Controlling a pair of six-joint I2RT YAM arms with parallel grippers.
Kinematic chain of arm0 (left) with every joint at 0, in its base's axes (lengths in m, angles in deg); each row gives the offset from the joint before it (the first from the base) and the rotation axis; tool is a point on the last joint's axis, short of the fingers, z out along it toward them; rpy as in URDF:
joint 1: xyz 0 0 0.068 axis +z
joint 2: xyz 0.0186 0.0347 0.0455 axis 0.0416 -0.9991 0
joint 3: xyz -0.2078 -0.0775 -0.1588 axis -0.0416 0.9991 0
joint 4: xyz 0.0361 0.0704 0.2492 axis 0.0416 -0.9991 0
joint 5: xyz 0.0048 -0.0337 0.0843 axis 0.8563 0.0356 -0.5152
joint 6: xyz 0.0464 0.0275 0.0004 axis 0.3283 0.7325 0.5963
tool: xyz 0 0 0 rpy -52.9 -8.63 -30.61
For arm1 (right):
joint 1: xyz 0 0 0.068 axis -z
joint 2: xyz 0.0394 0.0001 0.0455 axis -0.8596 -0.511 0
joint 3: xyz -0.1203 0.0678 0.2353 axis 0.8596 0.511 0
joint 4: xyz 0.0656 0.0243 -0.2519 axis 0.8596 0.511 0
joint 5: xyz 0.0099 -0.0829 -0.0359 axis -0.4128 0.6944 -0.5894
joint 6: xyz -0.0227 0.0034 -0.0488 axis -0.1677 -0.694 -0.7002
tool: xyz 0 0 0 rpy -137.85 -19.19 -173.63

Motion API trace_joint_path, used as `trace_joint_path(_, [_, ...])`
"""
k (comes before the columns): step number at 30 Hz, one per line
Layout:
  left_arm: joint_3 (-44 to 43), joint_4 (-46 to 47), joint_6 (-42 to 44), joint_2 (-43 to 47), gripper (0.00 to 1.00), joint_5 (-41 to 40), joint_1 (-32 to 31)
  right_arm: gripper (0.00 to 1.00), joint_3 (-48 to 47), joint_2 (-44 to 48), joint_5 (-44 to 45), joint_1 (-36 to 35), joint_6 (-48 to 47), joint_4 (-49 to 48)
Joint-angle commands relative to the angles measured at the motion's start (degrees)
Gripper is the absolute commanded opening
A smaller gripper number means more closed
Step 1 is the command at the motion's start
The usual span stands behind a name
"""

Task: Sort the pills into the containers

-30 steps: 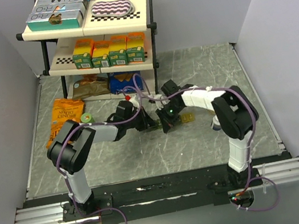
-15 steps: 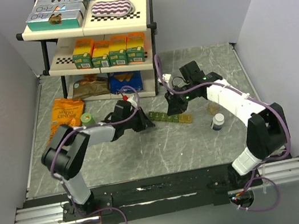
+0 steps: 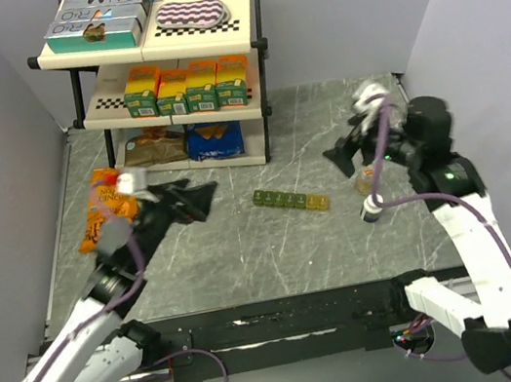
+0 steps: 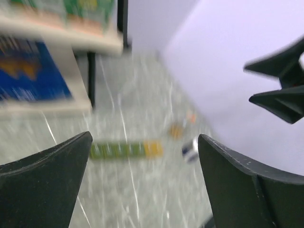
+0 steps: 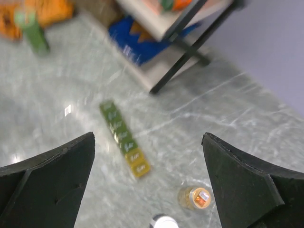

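The containers (image 3: 290, 200) are a strip of small boxes, olive green shading to yellow, lying flat mid-table; the strip shows blurred in the left wrist view (image 4: 126, 150) and in the right wrist view (image 5: 124, 139). No loose pills show. To its right stand an amber bottle (image 3: 369, 176) (image 5: 194, 197) and a white-capped blue bottle (image 3: 371, 209) (image 4: 190, 151). My left gripper (image 3: 206, 202) (image 4: 145, 137) hangs open, left of the strip, with nothing in it. My right gripper (image 3: 335, 162) (image 5: 148, 136) is raised right of the strip, open and holding nothing.
A three-level rack (image 3: 160, 40) stands at the back, with juice boxes (image 3: 186, 86) on it. A blue snack bag (image 3: 213, 139) lies on the rack's bottom shelf and an orange bag (image 3: 104, 203) on the floor. A small green bottle (image 5: 33, 31) stands near the orange bag. Grey walls close both sides.
Both grippers were shut at the strip a second ago. They have opened and drawn apart, the left arm back to the left, the right arm up and to the right.
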Motion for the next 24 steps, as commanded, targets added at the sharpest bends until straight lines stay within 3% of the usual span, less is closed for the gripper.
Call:
trace_joint_path(1, [-6.25,-13.71,7.10,6.98,0.99,-9.82,0.77,1.00,-5.90,0.57,5.54,4.44,15.08,0.48])
trace_joint_path(2, [-7.85,-20.27,7.98,7.51,0.99,-10.78,0.86,1.00,-6.00,2.31,7.20,4.36,16.49,0.67])
trace_joint_path(7, [-14.28,-31.40,10.62,11.20,0.99,-11.15,0.86,1.00,-8.45,7.07,16.78,4.36,21.43,3.21])
trace_joint_path(13, [-12.80,-34.31,11.15,16.21,0.99,-11.23,0.95,1.00,-7.77,10.85,22.77,4.36,22.31,4.98])
trace_joint_path(24, [-10.16,-35.98,12.56,19.11,0.99,-12.81,0.86,1.00,-5.39,12.53,23.57,4.45,22.31,5.15])
